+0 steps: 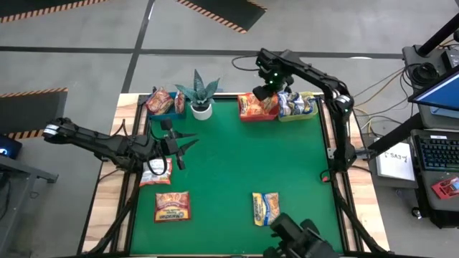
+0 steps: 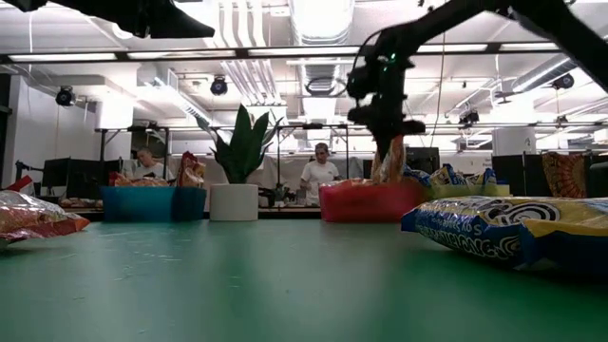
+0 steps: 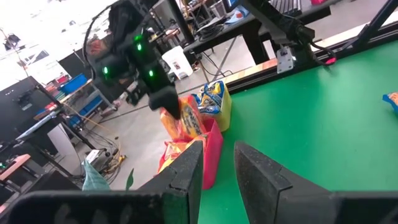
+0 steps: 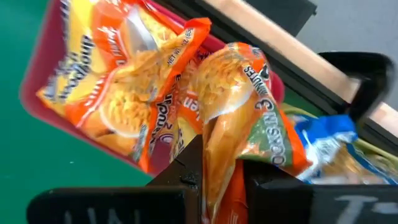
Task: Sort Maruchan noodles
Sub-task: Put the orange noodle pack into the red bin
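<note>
The right gripper (image 1: 266, 92) hangs over the red bin (image 1: 247, 115) at the table's far edge, jaws clamped on an orange packet (image 4: 233, 124): the drop-off step. Next it must open and release. The left gripper (image 1: 188, 143), jaws narrowly apart, waits near the left edge

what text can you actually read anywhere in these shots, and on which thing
"NOODLES": partly readable on the orange packet held in the right claw over the red bin.
"3 MINUTES": readable on that packet too. Most other print on it and on the orange packets in the bin: too broken or crumpled to read.
Red packet, blue-and-yellow packet, paper sheet: too small.
</note>
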You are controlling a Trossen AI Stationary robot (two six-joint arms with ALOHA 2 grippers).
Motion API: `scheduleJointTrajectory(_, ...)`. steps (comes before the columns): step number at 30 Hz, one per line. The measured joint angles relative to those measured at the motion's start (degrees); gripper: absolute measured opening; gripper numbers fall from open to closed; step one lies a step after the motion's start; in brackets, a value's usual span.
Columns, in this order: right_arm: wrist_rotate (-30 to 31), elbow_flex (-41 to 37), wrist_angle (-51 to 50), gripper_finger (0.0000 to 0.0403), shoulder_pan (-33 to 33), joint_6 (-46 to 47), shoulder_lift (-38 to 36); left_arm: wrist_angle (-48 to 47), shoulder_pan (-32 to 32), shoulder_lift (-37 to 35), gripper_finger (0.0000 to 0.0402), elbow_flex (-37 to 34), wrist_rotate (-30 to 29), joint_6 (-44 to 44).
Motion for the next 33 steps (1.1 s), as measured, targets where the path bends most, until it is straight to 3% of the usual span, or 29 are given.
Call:
scheduleJointTrajectory(10, 0.3, 4.4, -6.1, 0.0036, 0.0, -2.6, 8.7, -0.2, 0.0, 0.5, 0.0075, 0.0, 0.0, 0.5)
scheduleJointTrajectory(19, 3.0, 9.2, -13.9, 0.0036, 0.0, -3.4, 8.9, 0.2, 0.0, 2.1, 0.0075, 0.0, -0.1, 1.7)
scheduleJointTrajectory(33, 3.2, 2.6, -2.5, 0.0036, 0.9, -2.4, 8.8, 0.4, 0.0, 2.4, 0.0075, 0.0, -0.1, 1.7)
